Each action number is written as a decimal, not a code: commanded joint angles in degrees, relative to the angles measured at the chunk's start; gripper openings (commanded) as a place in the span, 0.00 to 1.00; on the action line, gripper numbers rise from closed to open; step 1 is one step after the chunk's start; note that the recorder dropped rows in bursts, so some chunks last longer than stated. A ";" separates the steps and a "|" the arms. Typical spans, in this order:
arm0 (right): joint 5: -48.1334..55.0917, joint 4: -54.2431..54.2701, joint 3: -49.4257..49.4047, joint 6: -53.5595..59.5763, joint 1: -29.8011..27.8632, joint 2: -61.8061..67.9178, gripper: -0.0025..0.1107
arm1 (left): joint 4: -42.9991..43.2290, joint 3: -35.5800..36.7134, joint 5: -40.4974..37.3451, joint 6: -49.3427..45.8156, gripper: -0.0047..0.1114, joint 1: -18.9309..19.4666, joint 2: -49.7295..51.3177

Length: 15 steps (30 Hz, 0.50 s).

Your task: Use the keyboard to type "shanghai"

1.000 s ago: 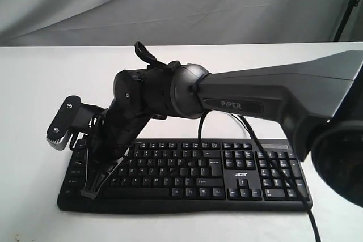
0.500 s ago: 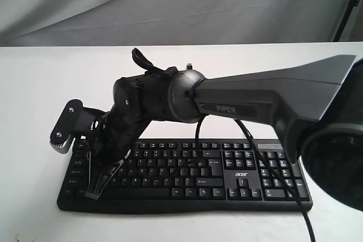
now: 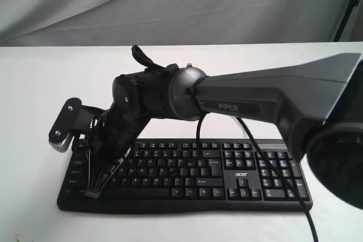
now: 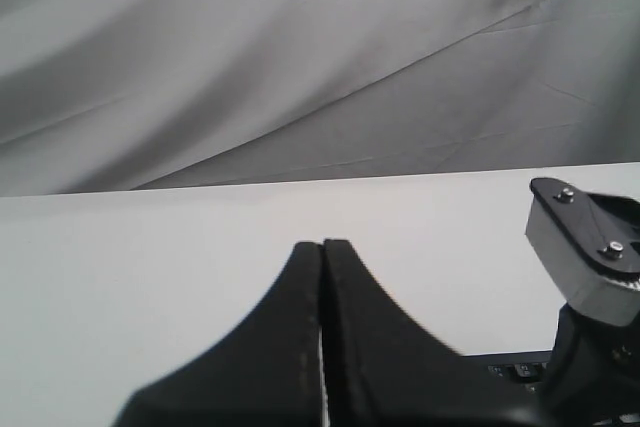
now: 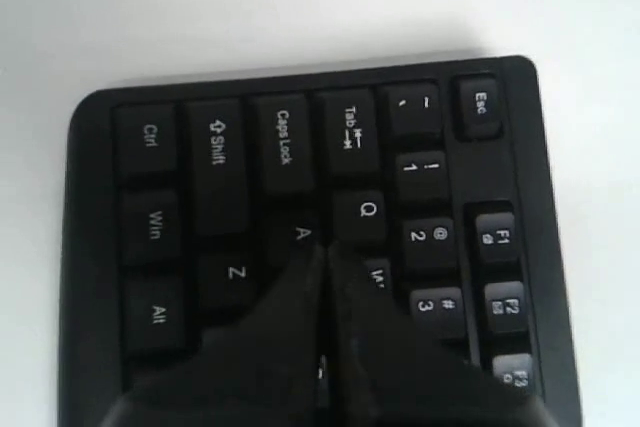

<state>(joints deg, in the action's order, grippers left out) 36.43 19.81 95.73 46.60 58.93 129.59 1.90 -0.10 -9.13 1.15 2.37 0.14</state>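
One keyboard (image 3: pixel 227 174), two pincers: left pincer (image 4: pixel 322 245) closed, right pincer (image 5: pixel 321 249) closed at the A key (image 5: pixel 302 234).

left end effector (image 4: pixel 322 247) — jaws pressed together | over white table (image 4: pixel 120 267) | grey cloth (image 4: pixel 250 47) behind | keyboard (image 4: pixel 512 369) — sliver only

You have a black keyboard (image 3: pixel 187 177) with white key legends and a white logo (image 3: pixel 241 174), on a plain white table (image 3: pixel 34 83). Your right arm (image 3: pixel 272 92) is dark grey with pale lettering. The right gripper (image 5: pixel 322 252) and left gripper (image 4: pixel 322 247) are both matt black. The cable (image 3: pixel 244 126) is black, and the backdrop (image 3: pixel 170 4) is plain grey cloth
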 commanded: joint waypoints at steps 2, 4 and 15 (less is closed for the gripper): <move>3.13 -4.05 0.05 -2.51 -0.41 -5.07 0.02 | 0.00 0.10 0.34 0.15 0.04 -0.37 -0.14; 5.28 -5.56 -0.10 -4.22 -0.89 -6.34 0.02 | 0.00 0.10 0.34 0.15 0.04 -0.37 -0.14; -11.06 -2.08 -25.33 -5.52 -5.10 -18.45 0.02 | 0.00 0.10 0.34 0.15 0.04 -0.37 -0.14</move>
<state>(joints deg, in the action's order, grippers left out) 30.19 16.19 73.81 41.42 54.11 112.78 1.90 -0.10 -9.13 1.15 2.37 0.14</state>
